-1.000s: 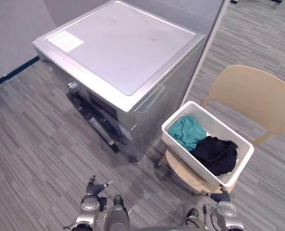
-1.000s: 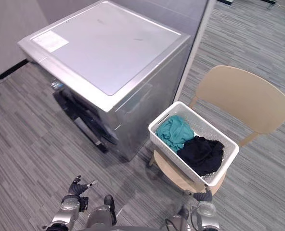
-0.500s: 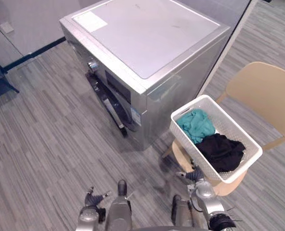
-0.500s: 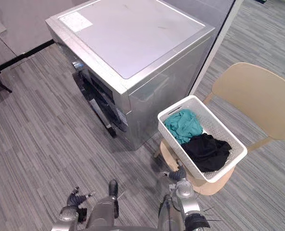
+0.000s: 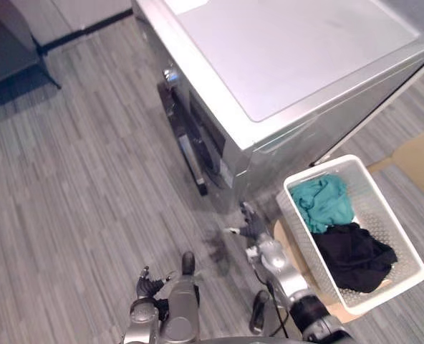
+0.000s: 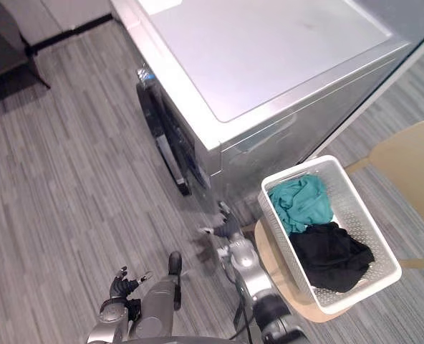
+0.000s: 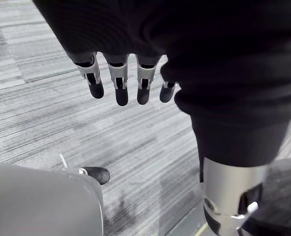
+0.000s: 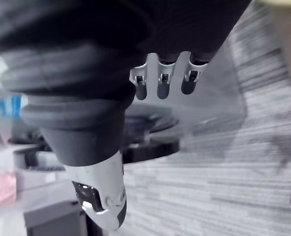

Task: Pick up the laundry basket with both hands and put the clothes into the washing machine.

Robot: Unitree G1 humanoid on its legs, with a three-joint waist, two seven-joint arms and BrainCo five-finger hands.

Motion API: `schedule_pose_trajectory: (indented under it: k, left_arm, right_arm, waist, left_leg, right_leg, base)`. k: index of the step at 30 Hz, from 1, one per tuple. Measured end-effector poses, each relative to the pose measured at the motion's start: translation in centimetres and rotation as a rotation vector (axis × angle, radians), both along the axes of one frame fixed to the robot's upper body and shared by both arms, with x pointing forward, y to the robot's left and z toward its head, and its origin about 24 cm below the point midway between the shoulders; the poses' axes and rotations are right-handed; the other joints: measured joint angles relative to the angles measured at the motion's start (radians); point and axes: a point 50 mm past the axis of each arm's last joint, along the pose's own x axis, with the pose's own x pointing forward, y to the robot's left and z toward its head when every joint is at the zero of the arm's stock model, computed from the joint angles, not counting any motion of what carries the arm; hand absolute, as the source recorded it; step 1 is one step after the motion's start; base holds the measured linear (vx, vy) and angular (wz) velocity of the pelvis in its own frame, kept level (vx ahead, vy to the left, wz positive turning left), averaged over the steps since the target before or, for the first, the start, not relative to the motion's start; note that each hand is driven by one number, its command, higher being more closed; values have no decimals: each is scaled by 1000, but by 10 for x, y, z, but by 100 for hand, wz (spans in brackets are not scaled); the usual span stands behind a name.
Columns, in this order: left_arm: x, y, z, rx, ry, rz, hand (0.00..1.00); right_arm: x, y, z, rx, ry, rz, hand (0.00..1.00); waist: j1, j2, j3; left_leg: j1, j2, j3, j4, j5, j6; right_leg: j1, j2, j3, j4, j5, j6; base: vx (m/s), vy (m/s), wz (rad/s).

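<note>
A white laundry basket rests on a tan chair, to the right of the silver washing machine. Inside it lie a teal garment and a black garment. My right hand is raised and open, fingers spread, just left of the basket and apart from it, in front of the machine's lower corner. The machine's dark front door faces the open floor. My left hand hangs low over the carpet, open and holding nothing; its fingers are straight in the left wrist view.
Grey striped carpet stretches left of the machine. A dark piece of furniture stands at the far left corner. A thin white partition edge runs behind the machine and the chair.
The camera has swung, shifting the whole scene. My right hand has risen from low by the chair toward the machine's lower corner. The left hand stays low.
</note>
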Motion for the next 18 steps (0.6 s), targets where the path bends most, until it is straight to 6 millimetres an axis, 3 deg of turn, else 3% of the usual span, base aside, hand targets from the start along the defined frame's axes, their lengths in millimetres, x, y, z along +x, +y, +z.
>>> schedule_pose_trajectory:
  k: [3, 6, 9, 11, 15, 18]
  left_arm:
    - [2, 1, 3, -8, -23, 23, 0]
    - [10, 3, 8, -8, -56, 47, 0]
    - [19, 1, 13, -21, -86, 50, 0]
    - [28, -2, 17, -27, -112, 46, 0]
    - [34, -2, 22, -15, -136, 33, 0]
    - [40, 3, 26, 5, -153, 23, 0]
  right_arm:
    - [18, 0, 28, -4, -97, -23, 0]
    - [47, -25, 73, 8, -233, -151, 0]
    - [61, -47, 109, 23, -334, -243, 0]
    - [65, -53, 119, 57, -357, -295, 0]
    - [74, -60, 133, 73, -373, -331, 0]
    - [87, -65, 139, 44, -339, -336, 0]
  waist:
    - [4, -2, 9]
    - [25, -2, 41]
    - [36, 2, 63]
    - [52, 2, 82]
    - [53, 1, 95]
    - [57, 2, 96]
  left_leg:
    - [-42, -18, -26, -2, 17, 2]
    - [-78, -31, -28, -9, 36, 13]
    - [-117, -32, -39, -42, 72, 18]
    - [-128, -33, -45, -59, 87, 21]
    - [-159, -43, -59, -93, 116, 38]
    - [-191, -46, -73, -97, 127, 25]
  right_leg:
    - [-34, -21, -33, 41, -26, -1]
    - [-75, -39, -53, 86, -56, -5]
    - [-126, -39, -67, 109, -58, -8]
    - [-144, -41, -68, 121, -59, -10]
    - [-191, -45, -57, 138, -60, -11]
    - [-226, -44, -48, 147, -59, -11]
  base:
    - [-41, -9, 43]
    - [-69, -4, 30]
    - [-72, -16, 22]
    - [-56, -26, 15]
    - [-37, -9, 11]
    - [-11, -2, 5]
